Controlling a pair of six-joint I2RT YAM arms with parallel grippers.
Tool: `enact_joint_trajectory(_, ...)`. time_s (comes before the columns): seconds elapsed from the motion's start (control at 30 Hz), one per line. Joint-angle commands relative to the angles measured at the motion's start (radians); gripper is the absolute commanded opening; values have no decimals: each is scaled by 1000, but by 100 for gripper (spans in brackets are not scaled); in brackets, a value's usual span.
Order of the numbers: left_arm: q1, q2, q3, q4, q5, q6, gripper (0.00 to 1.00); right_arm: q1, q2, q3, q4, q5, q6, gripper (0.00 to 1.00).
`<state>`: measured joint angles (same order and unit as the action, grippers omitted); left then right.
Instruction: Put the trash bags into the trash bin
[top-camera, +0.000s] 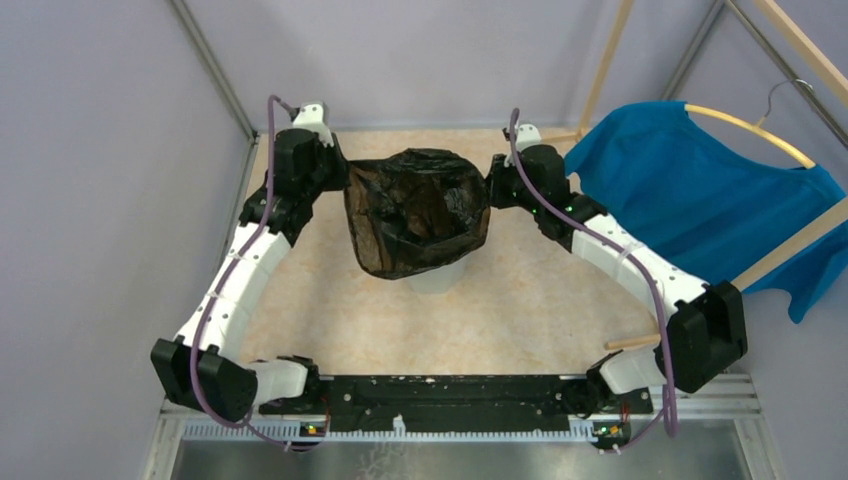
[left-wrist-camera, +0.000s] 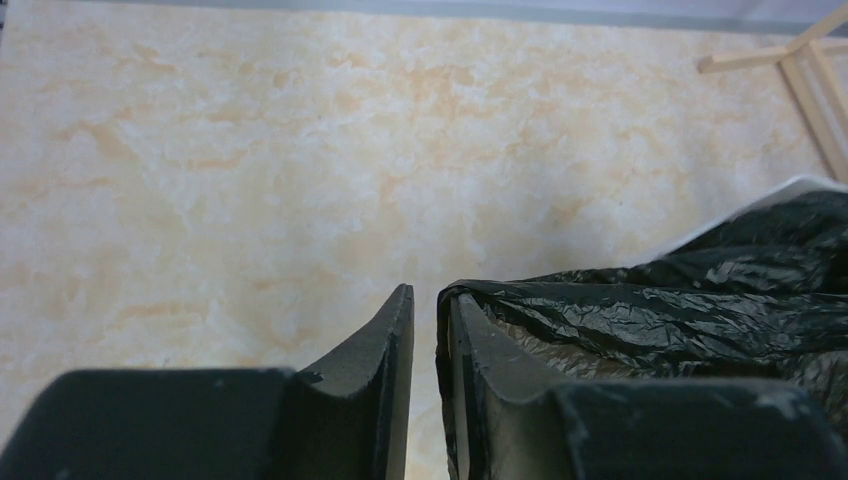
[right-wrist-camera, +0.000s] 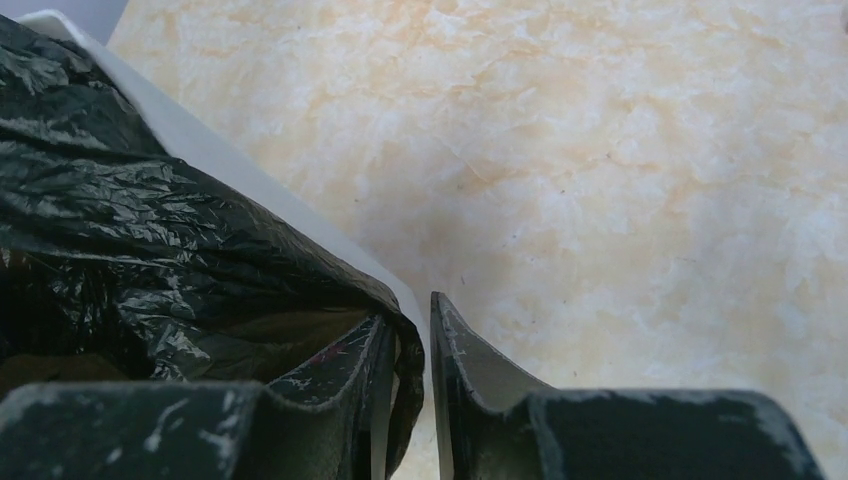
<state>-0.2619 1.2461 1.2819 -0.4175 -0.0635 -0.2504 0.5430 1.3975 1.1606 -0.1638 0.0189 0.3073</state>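
Left gripper (left-wrist-camera: 425, 292), mine: jaws parted by a narrow slit, trash bag (left-wrist-camera: 650, 310) hem draped over one finger, not pinched. Centre: bag mouth stretched between my two grippers, hanging over the trash bin (top-camera: 437, 278) on the marbled table (top-camera: 550, 300). Right gripper (right-wrist-camera: 410, 308): jaws slightly parted around the bag's hem beside the bin's white rim. Far right: blue T-shirt (top-camera: 690, 200) on a hanger

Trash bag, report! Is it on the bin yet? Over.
Right hand's jaws slightly parted around the trash bag edge; left hand at the other edge, grip unclear. Bag stretched open over the trash bin. Nothing blocking; blue shirt hangs aside.
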Motion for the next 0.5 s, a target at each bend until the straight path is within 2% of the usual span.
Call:
enact_joint_trajectory(0.0,14,69,52,55,24,-18,17,-16,14,-39,47,-15,27,19)
enact_joint_trajectory(0.1,24,94,32,74,32,-22,10,-15,6,-38,37,-15,30,19)
enact_joint_trajectory(0.3,56,113,-48,122,143,-42,6,-17,5,64,11,-8,3,24)
enact_joint_trajectory(0.47,58,119,-101,125,160,-44,2,-23,47,115,30,-15,15,24)
